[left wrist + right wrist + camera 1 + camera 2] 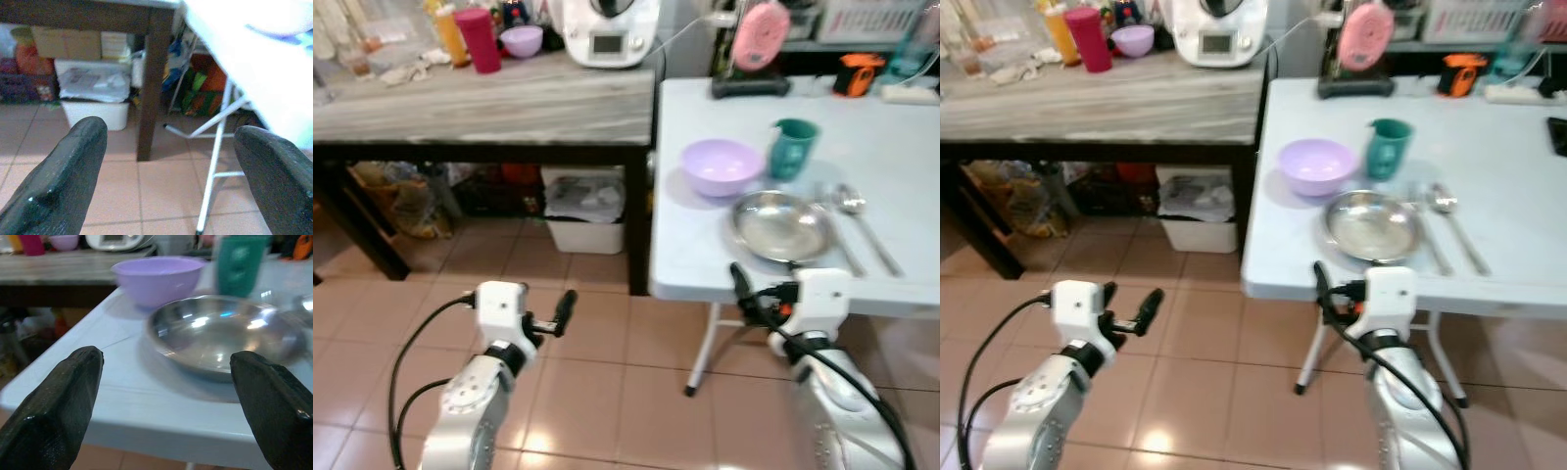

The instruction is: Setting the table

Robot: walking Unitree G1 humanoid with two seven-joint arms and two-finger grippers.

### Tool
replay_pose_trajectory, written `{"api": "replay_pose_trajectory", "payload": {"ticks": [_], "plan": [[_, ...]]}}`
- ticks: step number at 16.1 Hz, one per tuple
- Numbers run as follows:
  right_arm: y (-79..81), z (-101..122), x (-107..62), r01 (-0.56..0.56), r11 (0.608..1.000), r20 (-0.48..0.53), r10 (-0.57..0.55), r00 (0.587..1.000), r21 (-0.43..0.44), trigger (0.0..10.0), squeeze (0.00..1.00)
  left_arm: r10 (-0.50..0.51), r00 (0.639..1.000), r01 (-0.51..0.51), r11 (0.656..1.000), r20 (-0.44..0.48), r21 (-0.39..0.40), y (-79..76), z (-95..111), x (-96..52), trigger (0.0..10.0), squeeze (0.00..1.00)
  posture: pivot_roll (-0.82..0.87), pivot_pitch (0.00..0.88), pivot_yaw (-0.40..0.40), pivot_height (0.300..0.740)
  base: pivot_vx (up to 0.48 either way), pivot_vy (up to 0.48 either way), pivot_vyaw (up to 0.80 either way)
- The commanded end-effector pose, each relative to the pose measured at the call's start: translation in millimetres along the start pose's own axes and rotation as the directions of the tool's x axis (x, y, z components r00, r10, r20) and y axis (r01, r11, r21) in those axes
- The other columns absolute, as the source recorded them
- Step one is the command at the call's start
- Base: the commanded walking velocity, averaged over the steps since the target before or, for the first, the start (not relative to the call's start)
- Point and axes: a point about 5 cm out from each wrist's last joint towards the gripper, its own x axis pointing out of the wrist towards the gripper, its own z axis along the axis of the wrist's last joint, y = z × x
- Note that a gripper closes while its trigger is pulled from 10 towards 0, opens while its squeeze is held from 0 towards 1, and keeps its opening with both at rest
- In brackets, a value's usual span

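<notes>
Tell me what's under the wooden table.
A white bin stuffed with paper or plastic, and bags and boxes beside it. What lies further back is hidden in shadow.

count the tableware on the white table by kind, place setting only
bowls: 1, purple bowl
cups: 1, green cup
plates: 1, steel plate
spoons: 1, spoon
other utensil beside the spoon, kind unclear: 1
total: 5
</notes>
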Motion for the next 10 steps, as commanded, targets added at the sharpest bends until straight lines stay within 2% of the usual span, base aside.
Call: {"api": "replay_pose_trajectory", "payload": {"ticks": [1,3,5,6,7,10], "plan": [[6.5,0.4,2.3,-0.018,1.0,0.001,0.018,1.0,0.019,10.0,0.0,0.039,0.999,-0.039,0.999,0.001,0.02,9.8,2.0,-2.5,10.0,0.0,-0.19,0.081,0.042,0.74,0.0,-0.319,0.0],[4.5,0.5,3.8,0.001,1.0,0.004,-0.001,1.0,0.01,10.0,0.0,0.043,0.999,-0.043,0.999,0.001,0.022,10.4,2.2,-2.2,10.0,0.0,-0.19,0.082,0.042,0.74,0.0,-0.148,0.0],[3.5,1.4,5.6,0.013,0.997,0.01,-0.012,1.0,-0.073,10.0,0.0,0.048,0.999,-0.048,0.999,0.006,0.025,10.3,2.7,-1.4,10.0,0.0,-0.19,0.082,0.042,0.74,0.0,0.0,0.0],[3.2,1.4,5.9,0.004,1.0,0.024,-0.003,1.0,-0.025,10.0,0.0,0.048,0.999,-0.048,0.999,0.024,0.013,9.3,4.7,-1.0,10.0,0.0,-0.19,0.082,0.042,0.74,0.0,0.0,0.0],[2.3,2.2,6.0,0.006,1.0,0.032,-0.006,0.999,-0.016,10.0,0.0,0.043,0.998,-0.043,0.999,0.038,-0.007,8.8,6.2,-0.7,10.0,0.0,-0.19,0.083,0.041,0.74,0.0,0.0,0.0],[-2.4,5.9,6.4,0.045,0.998,0.048,-0.043,0.998,-0.038,10.0,0.0,0.038,0.998,-0.04,0.999,0.057,0.025,9.0,9.1,2.0,10.0,0.0,-0.19,0.079,0.041,0.74,0.0,0.0,0.0]]}}
